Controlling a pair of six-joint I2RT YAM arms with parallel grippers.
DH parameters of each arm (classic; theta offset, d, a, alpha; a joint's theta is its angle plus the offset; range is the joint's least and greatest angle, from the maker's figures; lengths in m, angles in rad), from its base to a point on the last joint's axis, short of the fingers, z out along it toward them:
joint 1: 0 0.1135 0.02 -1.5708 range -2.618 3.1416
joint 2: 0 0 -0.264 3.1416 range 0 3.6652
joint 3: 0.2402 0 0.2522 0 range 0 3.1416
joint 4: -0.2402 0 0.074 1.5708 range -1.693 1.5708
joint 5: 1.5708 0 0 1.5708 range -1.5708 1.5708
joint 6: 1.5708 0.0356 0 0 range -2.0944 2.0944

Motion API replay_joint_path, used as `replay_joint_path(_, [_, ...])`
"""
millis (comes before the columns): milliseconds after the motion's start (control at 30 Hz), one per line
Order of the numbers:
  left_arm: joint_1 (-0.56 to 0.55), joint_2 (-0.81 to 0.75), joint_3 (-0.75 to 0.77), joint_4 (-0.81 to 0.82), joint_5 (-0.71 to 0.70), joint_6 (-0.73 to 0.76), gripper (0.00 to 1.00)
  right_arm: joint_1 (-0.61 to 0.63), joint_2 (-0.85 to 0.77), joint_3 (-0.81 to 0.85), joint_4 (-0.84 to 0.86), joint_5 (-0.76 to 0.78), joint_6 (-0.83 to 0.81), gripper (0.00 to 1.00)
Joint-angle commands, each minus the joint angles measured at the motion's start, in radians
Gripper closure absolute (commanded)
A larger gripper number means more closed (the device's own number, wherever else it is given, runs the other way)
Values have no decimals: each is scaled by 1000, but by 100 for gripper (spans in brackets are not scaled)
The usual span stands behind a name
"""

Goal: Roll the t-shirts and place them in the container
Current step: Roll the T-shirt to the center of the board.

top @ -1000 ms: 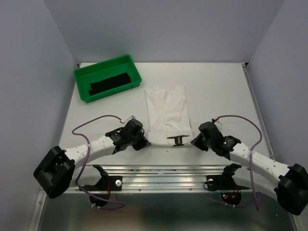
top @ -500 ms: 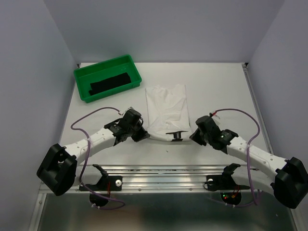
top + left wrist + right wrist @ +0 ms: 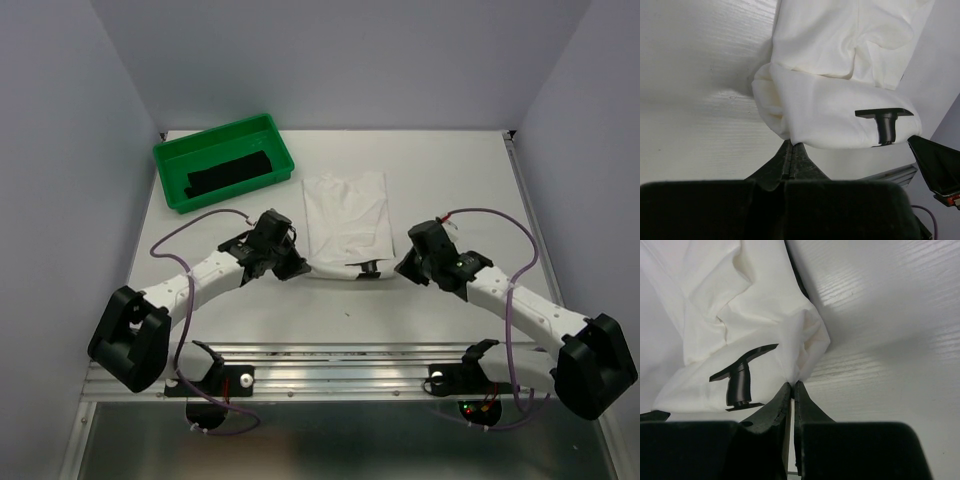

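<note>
White t-shirt (image 3: 345,212) lies center frame on the table (image 3: 455,180), its lower edge partly rolled. Left hand (image 3: 790,148) and right hand (image 3: 792,387) each pinch a roll end; next, likely rolling farther upward, evenly.

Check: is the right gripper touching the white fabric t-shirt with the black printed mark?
Touching. The right wrist view shows the right gripper pinched shut on the rolled near edge of the white fabric t-shirt.

The white t-shirt (image 3: 830,100) is soft matt cloth, creased, rolled just ahead of the matt black left tool (image 3: 791,146). The worktop (image 3: 700,75) under it is white, finely grained, faintly shiny. The tray (image 3: 210,148) is glossy green plastic.
</note>
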Motion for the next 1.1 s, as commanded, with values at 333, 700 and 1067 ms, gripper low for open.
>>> replay_joint_path(333, [42, -6, -2, 17, 107, 73, 100, -30, 11, 41, -38, -119, -62, 99])
replay_joint_path(700, [19, -141, -172, 28, 179, 28, 100, -8, -73, -82, -59, -258, -16, 99])
replay_joint_path(1067, [12, -258, -179, -68, 161, -4, 100, 2, -119, -63, -154, -257, 1, 99])
